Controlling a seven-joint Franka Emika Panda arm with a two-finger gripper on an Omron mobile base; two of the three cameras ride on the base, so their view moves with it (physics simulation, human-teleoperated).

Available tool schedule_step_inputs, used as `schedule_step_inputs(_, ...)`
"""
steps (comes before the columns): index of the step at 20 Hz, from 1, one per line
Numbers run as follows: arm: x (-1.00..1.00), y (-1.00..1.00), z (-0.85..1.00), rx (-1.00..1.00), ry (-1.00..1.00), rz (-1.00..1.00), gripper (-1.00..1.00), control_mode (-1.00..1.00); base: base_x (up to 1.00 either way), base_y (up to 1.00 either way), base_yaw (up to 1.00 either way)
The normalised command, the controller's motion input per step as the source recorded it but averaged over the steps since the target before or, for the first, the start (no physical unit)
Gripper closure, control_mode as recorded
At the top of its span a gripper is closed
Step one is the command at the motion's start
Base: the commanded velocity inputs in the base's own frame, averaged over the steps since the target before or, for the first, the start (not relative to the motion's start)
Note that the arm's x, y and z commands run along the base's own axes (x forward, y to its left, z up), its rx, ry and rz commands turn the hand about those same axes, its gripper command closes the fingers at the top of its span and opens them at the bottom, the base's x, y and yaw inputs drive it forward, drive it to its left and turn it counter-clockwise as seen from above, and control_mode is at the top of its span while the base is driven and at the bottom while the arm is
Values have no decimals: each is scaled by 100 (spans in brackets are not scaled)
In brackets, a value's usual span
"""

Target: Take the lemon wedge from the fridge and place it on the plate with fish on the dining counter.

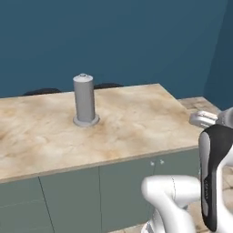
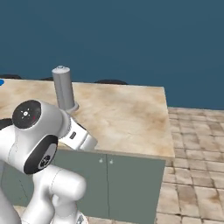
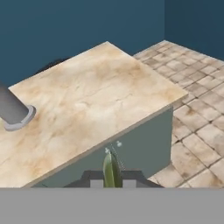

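Before the dining counter, the hand is held level, pinching the lemon wedge between its fingertips.

No legible txt or labels.

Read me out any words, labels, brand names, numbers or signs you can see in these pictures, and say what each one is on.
There is no readable text.
The tall grey cylinder on the beige marble-look dining counter carries no label.
The grey-green cabinet doors under the counter are plain.
The round dark cap on the robot's arm joint bears small marks, too small to read.
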Motion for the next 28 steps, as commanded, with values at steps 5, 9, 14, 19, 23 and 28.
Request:
schedule_step_inputs(5,0,0,0,0,0,0,100,100,20,6,1)
schedule_step_inputs(9,0,0,0,0,0,0,100,100,59,99,0)
schedule_step_inputs(14,0,0,0,0,0,0,100,100,67,100,0)
schedule_step_inputs(19,0,0,0,0,0,0,100,100,26,100,0)
schedule_step_inputs(23,0,0,0,0,0,0,100,100,0,100,2)
schedule_step_inputs(28,0,0,0,0,0,0,100,100,0,100,8)
